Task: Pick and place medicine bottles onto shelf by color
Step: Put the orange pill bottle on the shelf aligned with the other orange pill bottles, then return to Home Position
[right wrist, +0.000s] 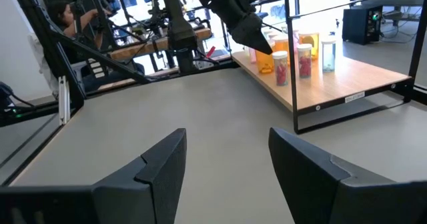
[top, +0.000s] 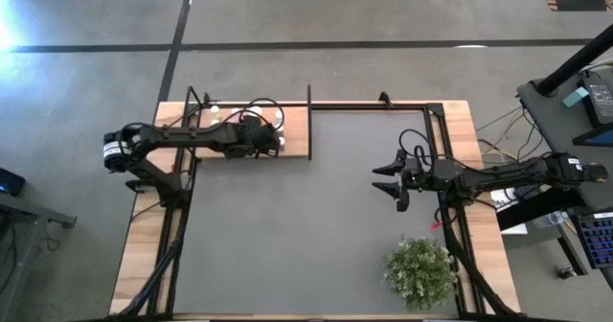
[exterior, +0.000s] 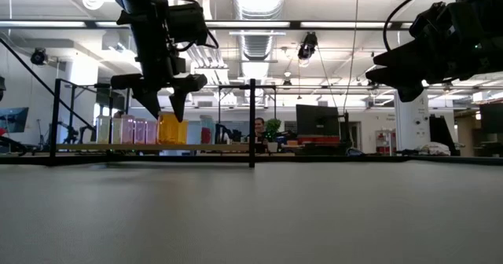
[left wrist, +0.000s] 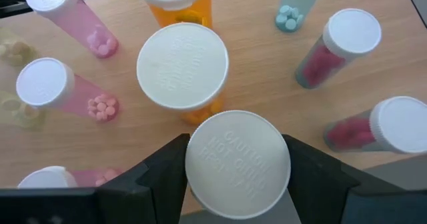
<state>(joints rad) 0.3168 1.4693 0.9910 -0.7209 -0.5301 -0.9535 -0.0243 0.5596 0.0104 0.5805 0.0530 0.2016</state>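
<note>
A dark grey tabletop [top: 306, 207] with wooden edge strips carries a light-wood shelf [top: 295, 130] at its far left corner and a bushy green plant [top: 420, 272] near its front right corner. Standing on the shelf are medicine bottles [left wrist: 181, 67] with white caps: pink, orange, red-filled and one pale bluish.
</note>
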